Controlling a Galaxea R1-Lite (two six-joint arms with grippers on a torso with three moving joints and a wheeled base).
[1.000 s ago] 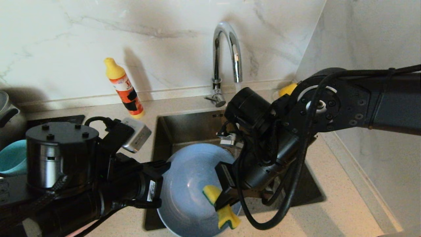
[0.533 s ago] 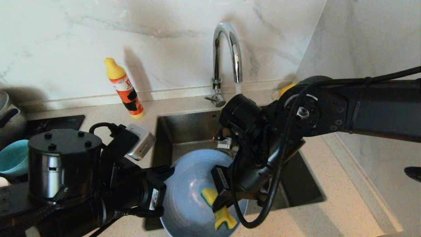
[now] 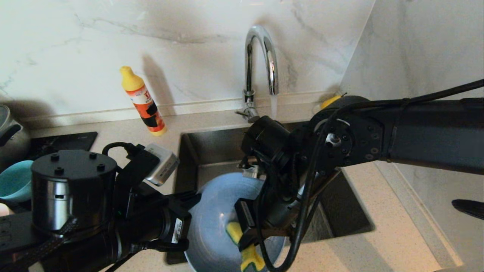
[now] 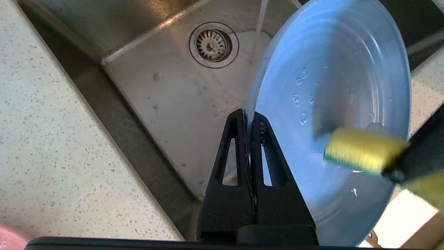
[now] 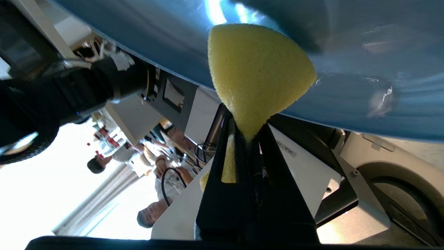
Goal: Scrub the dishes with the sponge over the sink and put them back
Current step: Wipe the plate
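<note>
Clamped shut on the rim of the grey-blue plate [image 4: 333,114], the left gripper [image 4: 248,119] was seen holding it tilted on edge over the sink [image 4: 166,86], presumably so that its inner face was turned toward the other arm and drips fell into the basin rather than onto the counter [image 3: 378,241]. A thin stream of water from the faucet [image 3: 261,56] was seen falling behind the plate, near the strainer drain [image 4: 213,44]. Further right, the right gripper [image 5: 247,133] was closed on the sponge [image 5: 256,76], pinched at its middle so that a yellow end was left free and pressed flat against the plate's face. Off at the left edge, the teal bowl [image 3: 15,183] was left standing beside the sink, judged to be waiting its turn.
</note>
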